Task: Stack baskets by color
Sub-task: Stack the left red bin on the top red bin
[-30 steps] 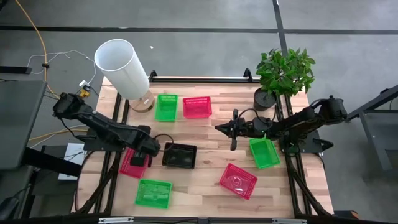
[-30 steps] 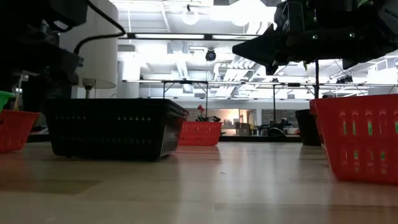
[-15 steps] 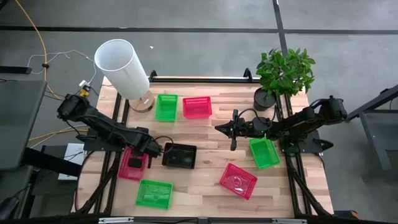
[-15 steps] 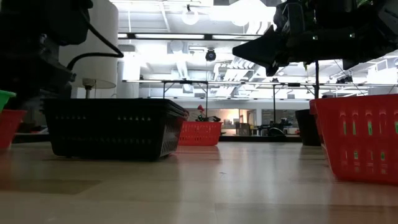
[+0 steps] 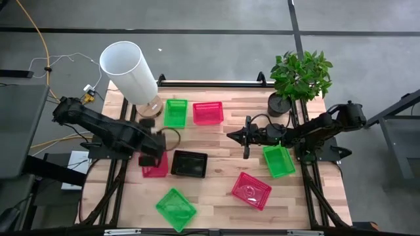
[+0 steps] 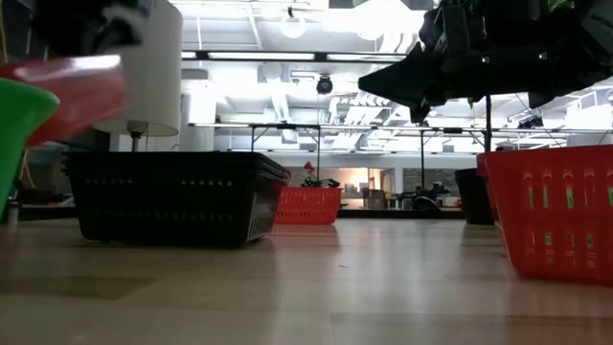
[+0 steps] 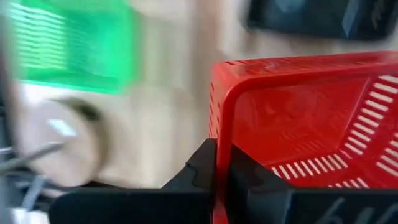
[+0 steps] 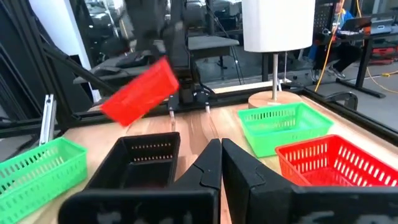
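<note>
Your count on the surface (image 5: 216, 196), taken from the high view:

- Green baskets — you have three: one (image 5: 175, 112) near the white cylinder, one (image 5: 279, 160) under the right arm, one (image 5: 176, 208) at the near edge.
- Pink baskets — you have two: one (image 5: 208, 112) beside the far green one, one (image 5: 251, 190) near the front; a third is held up in the left arm's jaws.
- Black baskets — you can make out one spot (image 5: 189, 164) only; whether more are nested in it cannot be told.
- White cylinder (image 5: 128, 71) — one.
- Potted plant (image 5: 299, 77) — one.
- Arms — two, each with one pair of jaws.
</note>
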Controlling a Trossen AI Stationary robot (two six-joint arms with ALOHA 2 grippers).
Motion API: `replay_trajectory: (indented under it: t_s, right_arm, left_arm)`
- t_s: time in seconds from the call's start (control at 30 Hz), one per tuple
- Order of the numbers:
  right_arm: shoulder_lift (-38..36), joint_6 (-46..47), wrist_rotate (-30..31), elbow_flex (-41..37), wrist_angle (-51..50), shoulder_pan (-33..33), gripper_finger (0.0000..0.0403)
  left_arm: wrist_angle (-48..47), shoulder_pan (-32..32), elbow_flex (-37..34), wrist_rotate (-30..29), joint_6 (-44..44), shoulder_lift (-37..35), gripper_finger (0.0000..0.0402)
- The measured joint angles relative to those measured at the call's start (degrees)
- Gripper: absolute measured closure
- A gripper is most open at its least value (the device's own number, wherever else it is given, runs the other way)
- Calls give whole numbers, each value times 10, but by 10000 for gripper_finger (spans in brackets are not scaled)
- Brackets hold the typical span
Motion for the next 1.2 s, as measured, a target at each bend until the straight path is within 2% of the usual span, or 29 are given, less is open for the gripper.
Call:
replay_trajectory:
  t_s: [0.2,0.33,0.5,0.67,0.77,0.9,1.03,1.2]
  right_arm:
    - [0,0,0,0,-8,0,402]
    - [0,-2,0,0,-14,0,402]
    - [0,-2,1,0,2,2,402]
    - [0,-42,-12,0,110,22,402]
    - [-1,-71,-15,0,159,39,402]
    - [-1,-88,-3,0,168,53,402]
    - [0,-108,25,0,165,64,402]
    - [0,-118,66,0,164,67,402]
  left_arm:
    - [-12,10,72,-170,-38,-52,401]
    - [69,44,68,-229,-38,-76,401]
    - [274,90,10,-238,-25,-90,401]
    - [522,121,-107,-219,-52,-84,401]
    - [664,128,-178,-211,-106,-64,401]
    - [818,141,-255,-250,-176,-26,401]
    - [879,175,-276,-252,-214,25,401]
    - [883,241,-244,-254,-231,85,401]
